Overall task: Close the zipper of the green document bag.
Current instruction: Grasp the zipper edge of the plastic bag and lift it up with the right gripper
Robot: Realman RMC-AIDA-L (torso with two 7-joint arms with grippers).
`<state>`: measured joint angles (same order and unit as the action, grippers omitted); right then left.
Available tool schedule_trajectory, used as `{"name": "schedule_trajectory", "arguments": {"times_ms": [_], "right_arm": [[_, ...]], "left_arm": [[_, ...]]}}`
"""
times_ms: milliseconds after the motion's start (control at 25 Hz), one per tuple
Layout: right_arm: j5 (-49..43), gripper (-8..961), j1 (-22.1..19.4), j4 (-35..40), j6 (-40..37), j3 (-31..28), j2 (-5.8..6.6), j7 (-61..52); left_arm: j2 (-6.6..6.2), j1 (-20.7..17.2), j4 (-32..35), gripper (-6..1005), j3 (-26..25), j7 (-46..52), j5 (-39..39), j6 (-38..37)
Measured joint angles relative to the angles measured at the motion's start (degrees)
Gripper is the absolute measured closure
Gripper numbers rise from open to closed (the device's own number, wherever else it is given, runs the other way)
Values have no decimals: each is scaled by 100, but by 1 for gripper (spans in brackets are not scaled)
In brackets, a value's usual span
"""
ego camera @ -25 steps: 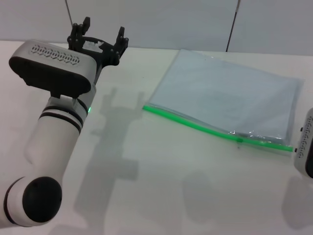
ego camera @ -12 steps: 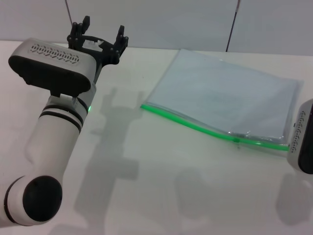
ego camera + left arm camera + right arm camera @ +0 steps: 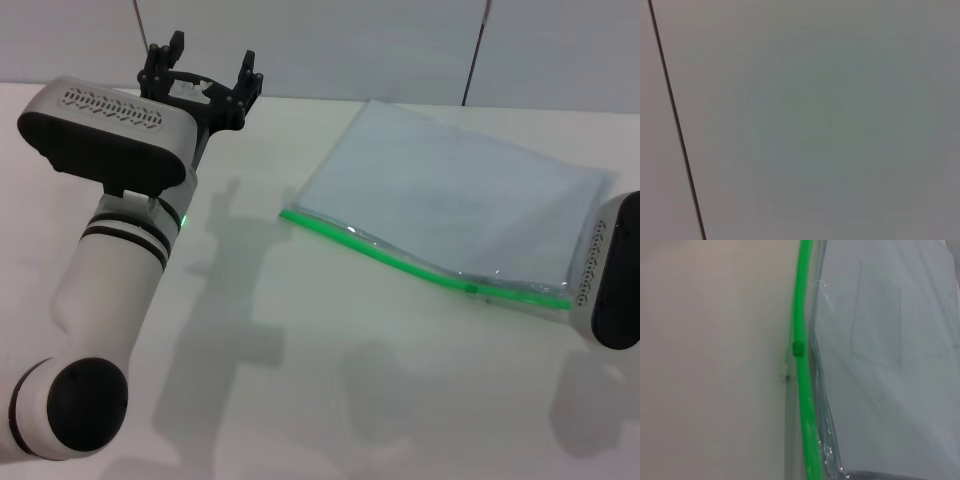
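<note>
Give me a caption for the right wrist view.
Green zipper with its slider running along the translucent document bag.

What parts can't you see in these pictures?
- Right gripper: out of sight in the head view; only the arm's casing shows at the edge, over the zipper end.
- Left wrist view: only blank wall, nothing of the green document bag.
- Slider: which side is zipped, too small to tell.

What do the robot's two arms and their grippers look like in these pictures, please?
The left arm is glossy white with black bands, a black ball-like joint, a small green light and a grey-topped black housing with a row of vent slots. The left gripper is black, skeletal and two-pronged. Of the right arm only a white-and-black housing with similar slots shows.
</note>
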<state>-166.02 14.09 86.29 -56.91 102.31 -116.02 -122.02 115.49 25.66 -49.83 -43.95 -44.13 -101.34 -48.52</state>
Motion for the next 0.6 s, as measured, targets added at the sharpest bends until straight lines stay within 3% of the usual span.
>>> {"name": "schedule_trajectory", "arguments": {"times_ms": [160, 480, 600], "right_arm": [[-3, 460, 0, 11, -29, -96, 14, -53], [-7, 461, -4, 468, -325, -1397, 29, 137], [6, 461, -10, 599, -20, -1469, -11, -88]], "left_arm": [[0, -1, 0, 183, 1, 1, 0, 0], [7, 17, 57, 184, 1, 2, 0, 0], [16, 38, 65, 184, 1, 5, 39, 0]]}}
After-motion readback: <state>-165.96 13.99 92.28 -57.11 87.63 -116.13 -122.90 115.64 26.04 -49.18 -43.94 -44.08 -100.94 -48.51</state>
